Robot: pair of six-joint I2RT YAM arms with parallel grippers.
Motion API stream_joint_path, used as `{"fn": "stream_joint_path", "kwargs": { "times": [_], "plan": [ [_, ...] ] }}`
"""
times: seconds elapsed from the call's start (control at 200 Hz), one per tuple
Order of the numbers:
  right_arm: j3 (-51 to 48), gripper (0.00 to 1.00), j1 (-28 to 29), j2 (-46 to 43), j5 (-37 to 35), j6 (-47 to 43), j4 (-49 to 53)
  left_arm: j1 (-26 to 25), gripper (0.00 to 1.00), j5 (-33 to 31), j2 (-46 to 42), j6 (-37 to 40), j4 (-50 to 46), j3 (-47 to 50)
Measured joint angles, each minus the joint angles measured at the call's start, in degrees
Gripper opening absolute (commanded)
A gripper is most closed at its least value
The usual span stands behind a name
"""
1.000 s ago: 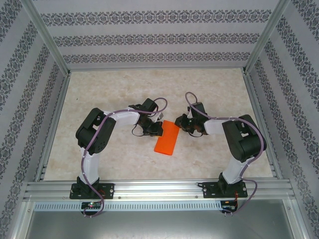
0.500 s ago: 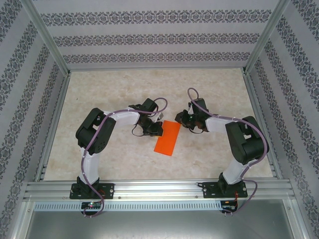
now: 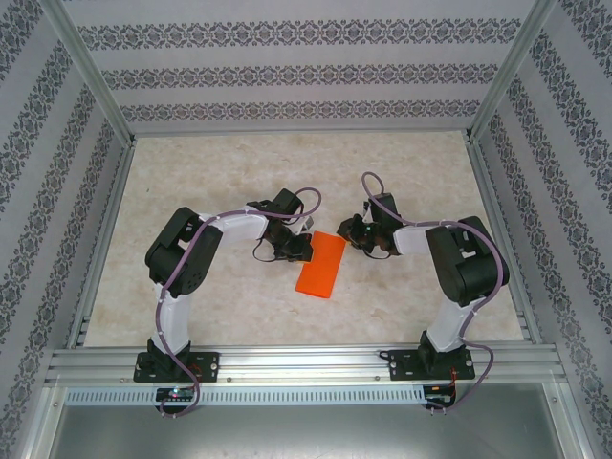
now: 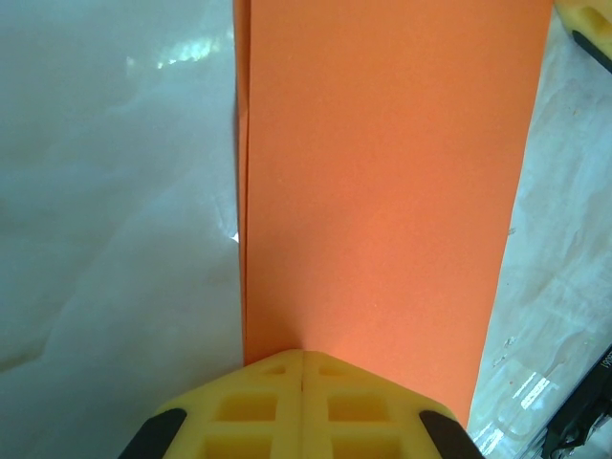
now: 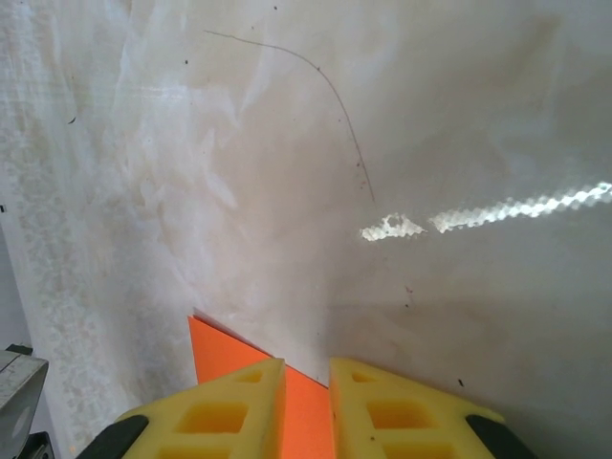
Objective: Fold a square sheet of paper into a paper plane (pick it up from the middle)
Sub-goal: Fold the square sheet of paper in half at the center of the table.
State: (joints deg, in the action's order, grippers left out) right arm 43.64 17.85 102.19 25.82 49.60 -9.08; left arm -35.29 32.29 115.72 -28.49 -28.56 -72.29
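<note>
A pale, marbled, slightly glossy desk (image 3: 210,172) is boxed in by patterned wallpaper walls (image 3: 287,72) and an aluminium rail (image 3: 306,361) at 6 o'clock. The square sheet of paper (image 3: 320,265), smooth matte orange, is seen folded into a narrow rectangle near the desk's middle, doubled layers showing along one long edge. It's pinched by the left end effector (image 3: 298,249) at its 10 o'clock, chunky yellow fingers pressed together. The right end effector (image 3: 356,232) is moving at 2 o'clock, fingers slightly parted over a corner.
</note>
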Motion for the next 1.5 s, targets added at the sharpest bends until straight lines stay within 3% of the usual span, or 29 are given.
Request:
{"fn": "stream_joint_path", "kwargs": {
  "times": [0.24,0.36,0.764,1.004,1.314,1.504],
  "plan": [
    [-1.5,0.22,0.5,-10.6,-0.5,-0.2,4.8,0.0,0.0,0.0,0.0,0.0,0.0,0.0],
    [-3.4,0.2,3.7,-15.3,-1.5,-0.1,4.5,0.0,0.0,0.0,0.0,0.0,0.0,0.0],
    [-16.9,0.2,17.4,-17.4,-9.0,7.2,-2.4,0.0,0.0,0.0,0.0,0.0,0.0,0.0],
    [-19.5,0.2,18.2,-15.5,-9.2,9.9,-8.5,0.0,0.0,0.0,0.0,0.0,0.0,0.0],
    [-19.4,0.21,20.7,-26.5,-11.2,9.9,-1.0,0.0,0.0,0.0,0.0,0.0,0.0,0.0],
    [-20.4,0.22,24.6,-26.8,-11.5,11.1,-1.6,0.0,0.0,0.0,0.0,0.0,0.0,0.0]
  ]
}}
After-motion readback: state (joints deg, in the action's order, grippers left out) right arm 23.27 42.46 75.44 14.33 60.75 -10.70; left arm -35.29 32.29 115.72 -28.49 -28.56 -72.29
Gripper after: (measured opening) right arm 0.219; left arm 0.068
